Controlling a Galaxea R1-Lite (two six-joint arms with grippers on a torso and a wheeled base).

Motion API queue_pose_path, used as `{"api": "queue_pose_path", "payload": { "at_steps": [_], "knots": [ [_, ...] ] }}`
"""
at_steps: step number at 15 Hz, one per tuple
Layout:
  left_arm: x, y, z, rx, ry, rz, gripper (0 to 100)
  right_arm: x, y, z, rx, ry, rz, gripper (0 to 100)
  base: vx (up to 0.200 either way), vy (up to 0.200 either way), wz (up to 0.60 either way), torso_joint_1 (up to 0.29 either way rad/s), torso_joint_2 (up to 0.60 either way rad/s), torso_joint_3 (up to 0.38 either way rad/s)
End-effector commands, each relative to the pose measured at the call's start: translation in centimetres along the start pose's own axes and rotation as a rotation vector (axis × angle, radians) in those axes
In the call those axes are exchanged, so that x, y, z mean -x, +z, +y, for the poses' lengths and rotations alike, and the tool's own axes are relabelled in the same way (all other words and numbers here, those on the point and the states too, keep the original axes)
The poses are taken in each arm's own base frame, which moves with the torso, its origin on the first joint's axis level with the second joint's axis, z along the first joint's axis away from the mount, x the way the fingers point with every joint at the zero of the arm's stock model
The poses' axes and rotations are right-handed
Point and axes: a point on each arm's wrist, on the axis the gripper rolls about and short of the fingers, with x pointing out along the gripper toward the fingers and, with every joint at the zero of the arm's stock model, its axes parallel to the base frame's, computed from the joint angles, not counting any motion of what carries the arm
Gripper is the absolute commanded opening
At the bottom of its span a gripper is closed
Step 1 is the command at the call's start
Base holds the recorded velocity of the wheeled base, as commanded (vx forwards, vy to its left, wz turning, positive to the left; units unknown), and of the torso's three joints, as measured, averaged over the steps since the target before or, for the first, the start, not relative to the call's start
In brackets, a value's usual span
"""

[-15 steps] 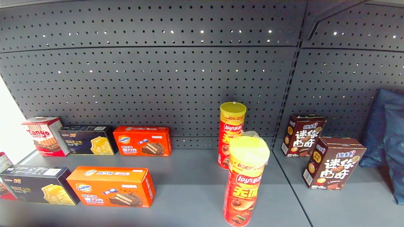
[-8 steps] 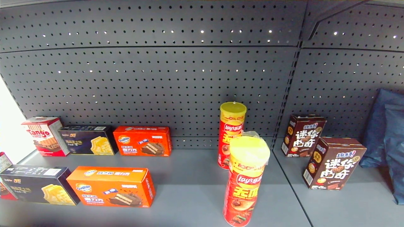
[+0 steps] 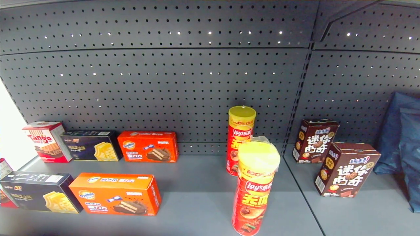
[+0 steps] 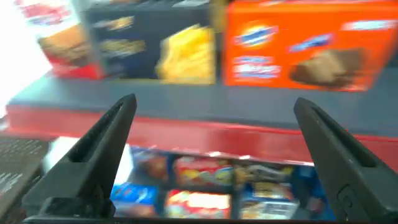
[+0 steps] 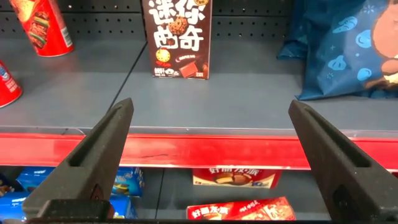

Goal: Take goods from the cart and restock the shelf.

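Observation:
The grey shelf [image 3: 197, 196] holds two tall red chip cans with yellow lids, one in front [image 3: 254, 190] and one behind [image 3: 240, 137]. Right of them stand two brown cookie boxes [image 3: 346, 168]. At the left lie orange boxes [image 3: 115, 193], dark boxes [image 3: 39, 191] and a red box [image 3: 46, 141]. My left gripper [image 4: 214, 102] is open and empty, off the shelf's front edge, facing an orange box [image 4: 305, 43] and a dark box [image 4: 155, 43]. My right gripper [image 5: 211, 104] is open and empty too, before the shelf, facing a brown cookie box [image 5: 177, 37].
Blue bags [image 3: 402, 137] lean at the shelf's far right. A perforated back panel [image 3: 164, 91] closes the rear. Free board lies between the orange boxes and the cans. The red shelf lip [image 5: 199, 149] has more packets [image 5: 230, 177] on the level below.

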Motion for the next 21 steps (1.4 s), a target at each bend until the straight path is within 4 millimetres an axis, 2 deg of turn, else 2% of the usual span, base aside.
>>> {"api": "queue_pose_path", "payload": {
  "at_steps": [1,3,5,9,21],
  "knots": [
    [-0.14,-0.19,-0.11,-0.013,-0.119,0.012,100,-0.01,0.01,0.0,0.0,0.001,0.001,100,0.0,0.0,0.0,0.0,0.0,0.0],
    [0.01,-0.27,0.09,-0.02,-0.236,-0.014,100,-0.01,0.01,0.0,0.0,0.001,0.001,100,0.0,0.0,0.0,0.0,0.0,0.0],
    [0.56,-0.47,0.21,-0.02,-0.255,-0.091,100,-0.01,0.01,0.0,0.0,0.001,0.001,100,0.0,0.0,0.0,0.0,0.0,0.0],
    [0.52,-0.46,0.4,0.034,-0.168,-0.082,100,-0.01,0.01,0.0,0.0,0.001,0.001,100,0.0,0.0,0.0,0.0,0.0,0.0],
    [0.52,-0.45,0.41,0.051,-0.168,-0.082,100,-0.01,0.01,0.0,0.0,0.001,0.001,100,0.0,0.0,0.0,0.0,0.0,0.0]
  ]
}}
